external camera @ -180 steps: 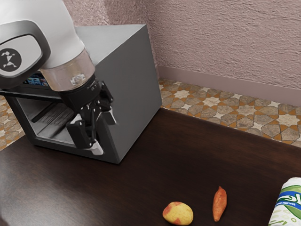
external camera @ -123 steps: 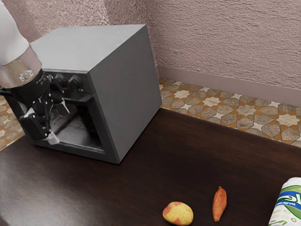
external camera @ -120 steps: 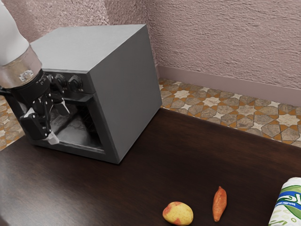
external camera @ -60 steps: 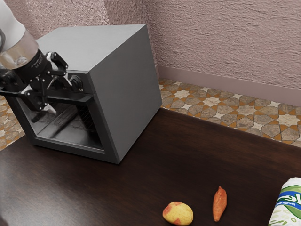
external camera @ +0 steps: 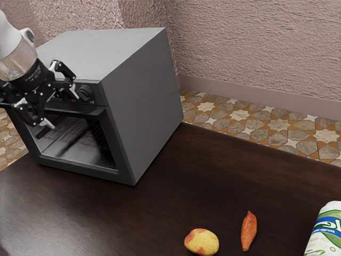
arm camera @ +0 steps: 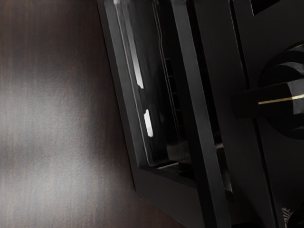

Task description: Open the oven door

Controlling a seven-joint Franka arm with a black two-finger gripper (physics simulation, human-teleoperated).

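- Hanging before the oven [external camera: 141, 101] at the exterior view's left, the black gripper [external camera: 59, 109] has its fingers spread apart near the handle [external camera: 90, 111]; contact with it cannot be told.
- The oven is a boxy, smooth grey body standing on the table's far part, with a dark, ridged knob [external camera: 85, 93] bearing a pale gold line.
- Its door [external camera: 80, 169] looks upright against the front, a flat dark frame around a glossy window.
- Inside the oven is a wire rack [external camera: 97, 133].
- The table [external camera: 160, 202] is dark, grained wood.
- Near and toward the exterior view's right lie a rounded, red-blotched yellow fruit [external camera: 202, 242], a tapering orange root vegetable [external camera: 249, 231] and a white printed package [external camera: 326, 232].
- Beyond are a rough pinkish wall [external camera: 256, 48] and star-patterned floor tiles [external camera: 256, 120].
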